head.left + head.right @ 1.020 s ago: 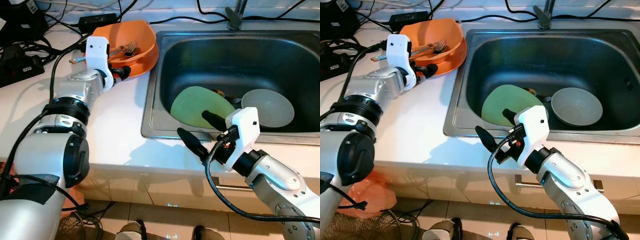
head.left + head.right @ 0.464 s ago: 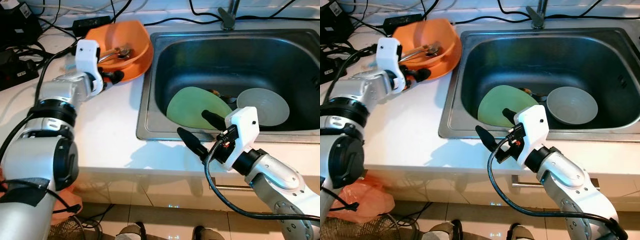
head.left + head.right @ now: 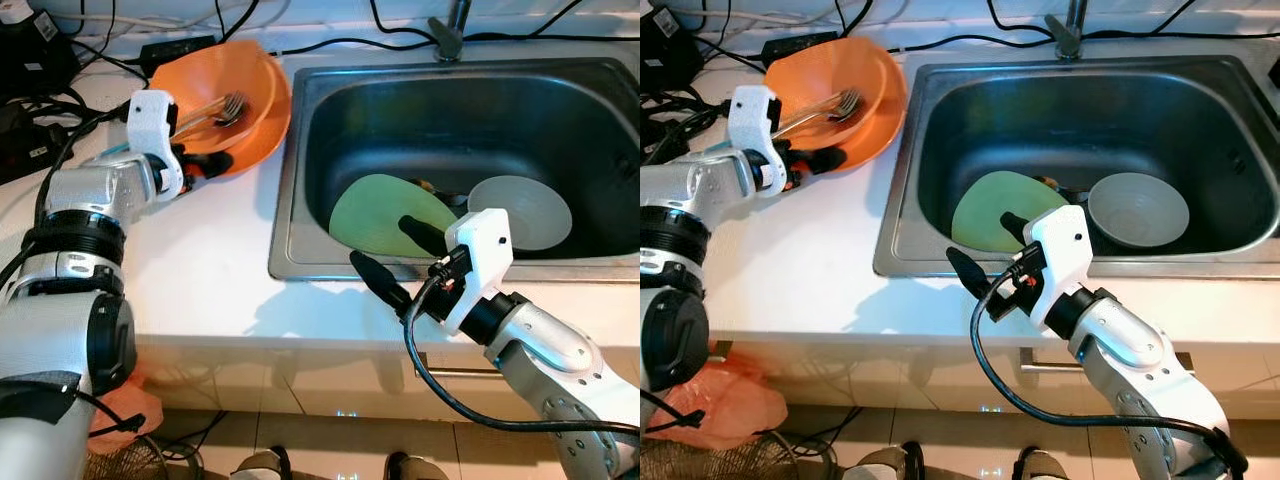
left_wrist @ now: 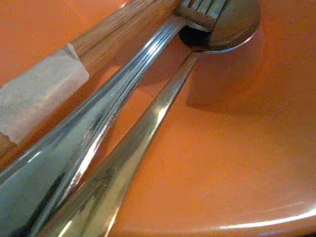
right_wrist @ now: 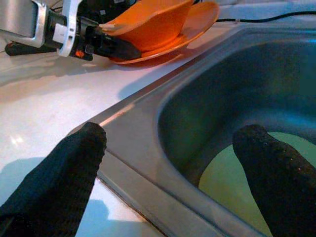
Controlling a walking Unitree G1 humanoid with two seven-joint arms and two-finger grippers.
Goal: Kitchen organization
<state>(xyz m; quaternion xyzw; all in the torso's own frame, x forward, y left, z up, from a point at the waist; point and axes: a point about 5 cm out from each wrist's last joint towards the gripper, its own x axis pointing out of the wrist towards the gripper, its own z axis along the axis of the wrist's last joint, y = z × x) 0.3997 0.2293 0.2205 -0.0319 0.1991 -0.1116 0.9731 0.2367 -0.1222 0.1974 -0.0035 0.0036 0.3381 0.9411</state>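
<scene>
The white counter [image 3: 210, 250] holds a steel sink [image 3: 300, 180] set down into it on the right. An orange bowl [image 3: 250, 110] sits on the counter just beside the sink's left edge. It rests on an orange plate [image 5: 197, 24]. At the far left of the counter lie black cables [image 3: 40, 100] and a black power block [image 3: 180, 45]. More black cables run along the back, behind the sink.

An orange bowl [image 3: 235, 95] holds a silver fork [image 3: 215, 106] and spoon [image 4: 148, 118] and a brown wooden handle [image 4: 118, 29]. The worktop [image 3: 200, 260] is white. The steel-grey sink [image 3: 290, 200] contains a pale green plate [image 3: 375, 212] and a grey bowl [image 3: 525, 210]. Black cables [image 3: 330, 45] run behind.
</scene>
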